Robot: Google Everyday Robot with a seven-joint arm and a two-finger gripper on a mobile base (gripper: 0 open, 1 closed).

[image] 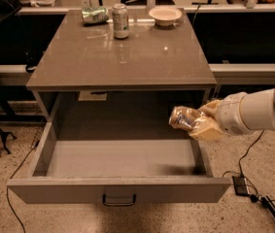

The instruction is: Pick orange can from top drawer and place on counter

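Note:
The orange can (184,118) is orange-brown with shiny markings and lies on its side in my gripper (201,121). The gripper is shut on it and holds it in the air above the right side of the open top drawer (120,191), just below the counter's front edge. The white arm comes in from the right. The drawer is pulled out wide and its grey floor is bare. The glossy grey-brown counter (122,57) lies above and behind the can.
At the counter's back stand an upright silver-green can (120,21), a crushed green can (94,15) and a white bowl (164,15). Cables and a power brick (240,185) lie on the floor at the right. Black stand legs are at the left.

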